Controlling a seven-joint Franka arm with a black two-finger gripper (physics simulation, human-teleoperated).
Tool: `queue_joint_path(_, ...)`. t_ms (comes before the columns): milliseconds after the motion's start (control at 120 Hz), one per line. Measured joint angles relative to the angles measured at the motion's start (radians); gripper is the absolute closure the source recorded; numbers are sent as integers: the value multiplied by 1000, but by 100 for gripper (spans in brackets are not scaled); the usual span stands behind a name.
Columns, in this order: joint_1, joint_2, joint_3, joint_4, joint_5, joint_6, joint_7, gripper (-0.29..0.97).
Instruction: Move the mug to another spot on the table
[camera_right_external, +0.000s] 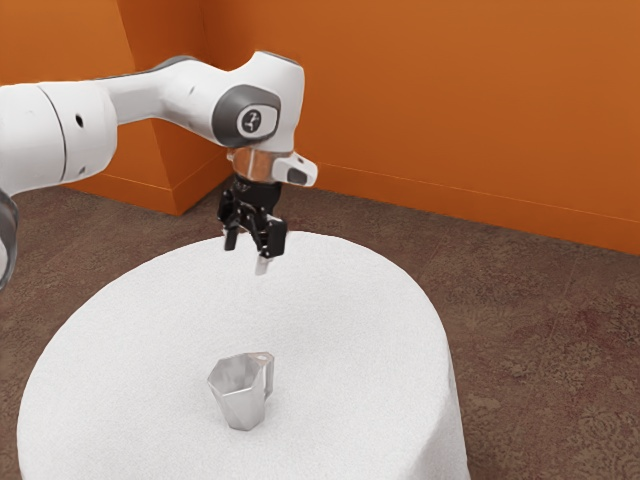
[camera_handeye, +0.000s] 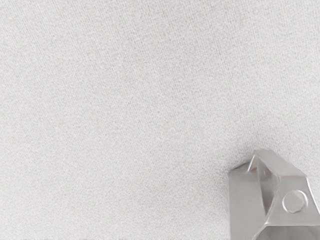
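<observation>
You've got the arm (camera_right_external: 130, 100) coming in from the exterior view's left, white w/ a grey joint, reaching over the far part of the round, white-clothed desk (camera_right_external: 350, 330). Its black gripper (camera_right_external: 246, 256) hangs pointing down above the desk near the far edge, fingers spread, nothing btwn them, clear of the surface. The mug (camera_right_external: 241, 388), silver & faceted, stands upright near the desk's middle, roughly in line w/ the gripper but well apart from it, untouched. In the wrist view the mug (camera_handeye: 272, 200) sits on bare white desk (camera_handeye: 125, 100). To the exterior view's right: brown floor (camera_right_external: 540, 330), orange wall (camera_right_external: 450, 90) behind.
</observation>
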Motion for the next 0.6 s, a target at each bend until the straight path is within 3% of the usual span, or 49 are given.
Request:
queue_joint_path(350,-1,-4,1,-97,-46,-1,-52,0)
queue_joint_path(600,-1,-20,1,-218,-91,68,-109,0)
